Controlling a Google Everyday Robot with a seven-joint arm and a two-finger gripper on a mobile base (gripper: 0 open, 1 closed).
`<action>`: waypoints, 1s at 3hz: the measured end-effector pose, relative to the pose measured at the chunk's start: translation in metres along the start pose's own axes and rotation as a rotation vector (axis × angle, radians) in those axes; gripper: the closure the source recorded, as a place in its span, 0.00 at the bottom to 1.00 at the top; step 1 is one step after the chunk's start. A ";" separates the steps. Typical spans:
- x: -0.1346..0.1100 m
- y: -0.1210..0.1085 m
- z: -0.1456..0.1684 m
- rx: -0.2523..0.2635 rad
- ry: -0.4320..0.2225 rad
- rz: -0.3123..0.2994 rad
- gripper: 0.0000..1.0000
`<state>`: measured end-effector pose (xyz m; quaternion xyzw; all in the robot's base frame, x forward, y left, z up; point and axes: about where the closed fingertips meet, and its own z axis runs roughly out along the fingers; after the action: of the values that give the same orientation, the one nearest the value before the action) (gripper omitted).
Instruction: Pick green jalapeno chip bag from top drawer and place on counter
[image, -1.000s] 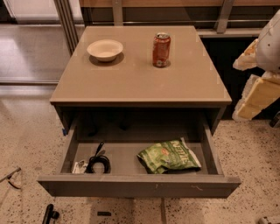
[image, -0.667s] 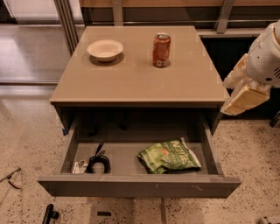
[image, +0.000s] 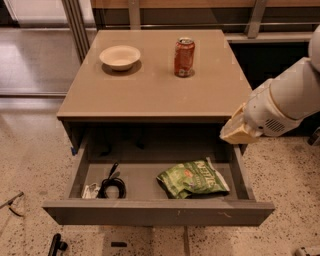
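Observation:
The green jalapeno chip bag lies flat in the right half of the open top drawer. It is crinkled light green with white lettering. The counter is the tan top of the cabinet above the drawer. My gripper comes in from the right on a white arm. Its cream-coloured end hangs over the drawer's right rear corner, just below the counter's front edge. It is above and to the right of the bag and does not touch it.
An orange-red soda can and a shallow white bowl stand at the back of the counter. A coiled black cable with a small white item lies in the drawer's left half. Speckled floor surrounds the cabinet.
My arm has swung in from the right edge of view, leftward and downward, to the drawer's right rear corner. The bag, can and bowl have not moved.

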<state>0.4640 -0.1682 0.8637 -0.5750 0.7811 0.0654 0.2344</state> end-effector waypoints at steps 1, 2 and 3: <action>-0.001 -0.002 0.006 0.004 -0.011 0.005 1.00; 0.008 -0.004 0.017 0.001 -0.003 0.003 1.00; 0.015 0.003 0.049 -0.029 -0.040 0.001 1.00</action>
<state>0.4722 -0.1620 0.8138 -0.5765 0.7756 0.0883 0.2413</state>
